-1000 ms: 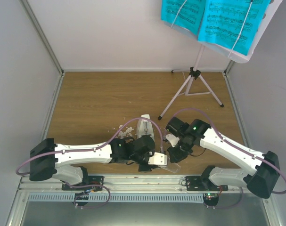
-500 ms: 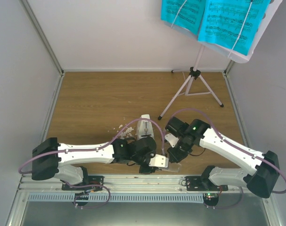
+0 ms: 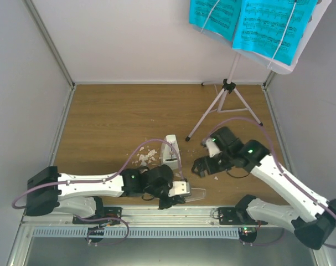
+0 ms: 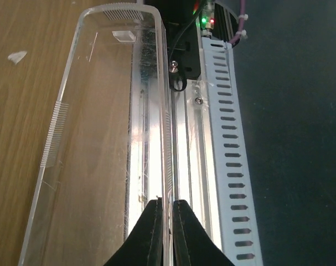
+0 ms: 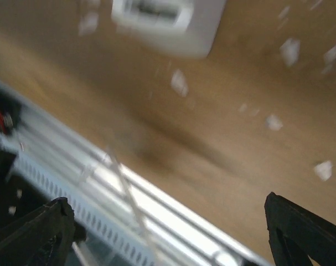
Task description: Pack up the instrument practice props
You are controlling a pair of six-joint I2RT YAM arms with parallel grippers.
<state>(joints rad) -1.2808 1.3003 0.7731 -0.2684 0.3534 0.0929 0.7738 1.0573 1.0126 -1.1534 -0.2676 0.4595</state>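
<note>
A small white metronome (image 3: 169, 148) stands on the wooden table among white crumbs; its blurred base shows at the top of the right wrist view (image 5: 168, 19). The pale-lilac tripod music stand (image 3: 227, 91) rises at the back right and carries cyan sheet-music pages (image 3: 251, 22). My left gripper (image 3: 180, 190) lies at the table's near edge. It is shut (image 4: 166, 213) on the thin wall of a clear plastic box (image 4: 101, 138), which also shows in the top view (image 3: 196, 194). My right gripper (image 3: 203, 166) hangs open just right of the metronome, fingers wide apart (image 5: 168, 221) with nothing between them.
White crumbs (image 3: 145, 157) are scattered left of the metronome, and more crumbs (image 5: 180, 83) show in the right wrist view. A slotted metal rail (image 4: 226, 138) runs along the near table edge beside the box. White walls enclose the table on three sides.
My right gripper has opened, let go of the clear box and drawn up and away from the near edge. My left gripper has closed fully on the box wall and shifted toward the near edge.
</note>
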